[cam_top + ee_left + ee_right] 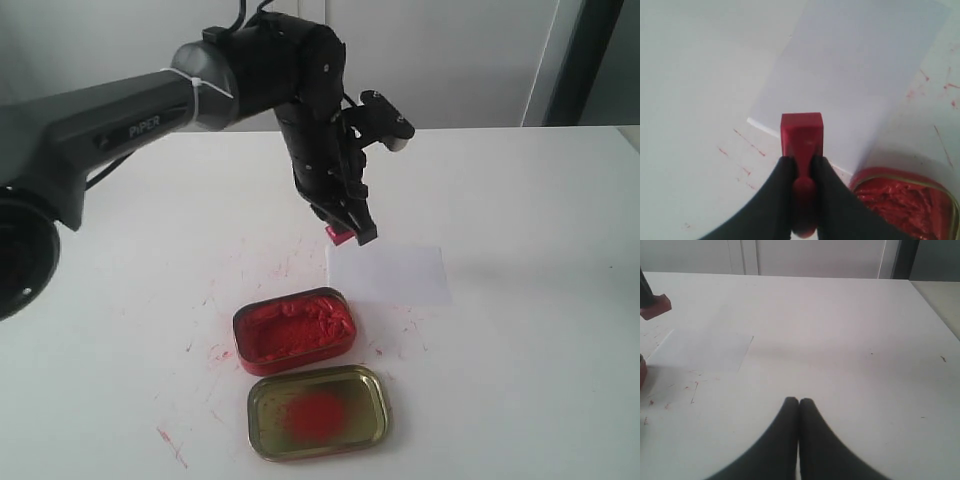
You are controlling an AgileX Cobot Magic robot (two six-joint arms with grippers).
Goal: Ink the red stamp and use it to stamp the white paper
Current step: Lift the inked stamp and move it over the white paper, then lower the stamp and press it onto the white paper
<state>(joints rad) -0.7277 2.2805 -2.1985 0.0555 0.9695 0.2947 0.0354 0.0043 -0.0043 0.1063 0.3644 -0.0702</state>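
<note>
We see the left claw (347,232) clamped on the narrow handle of a small solid-red block stamp (801,132). It holds the stamp clear of the counter (520,350), with the wide base pointing down. The stamp hangs at the left edge, by the far-left corner, of the thin white rectangular paper sheet (390,273), partly over it in the left wrist view. The red rectangular metal tin of lumpy ink paste (300,360) lies just beside it.

We judge the step in hand to be the carry from tin to paper, with the press not yet made. We cannot see the stamp's face, so we cannot tell whether it is inked. We also find no imprint on the sheet. The next move calls for bringing the base squarely over the paper, rather than its edge, then lowering it straight and flat. The sheet is light and loose, so it may shift or lift with the stamp.

The right claw (799,402) has its fingers together on nothing, well apart from the work.

The counter is white and smooth, flecked with red scratches and smears around the tin. A gold-coloured metal lid with a red smear (365,400) lies in front of the tin. Behind the counter we see a pale panelled wall (450,60).
</note>
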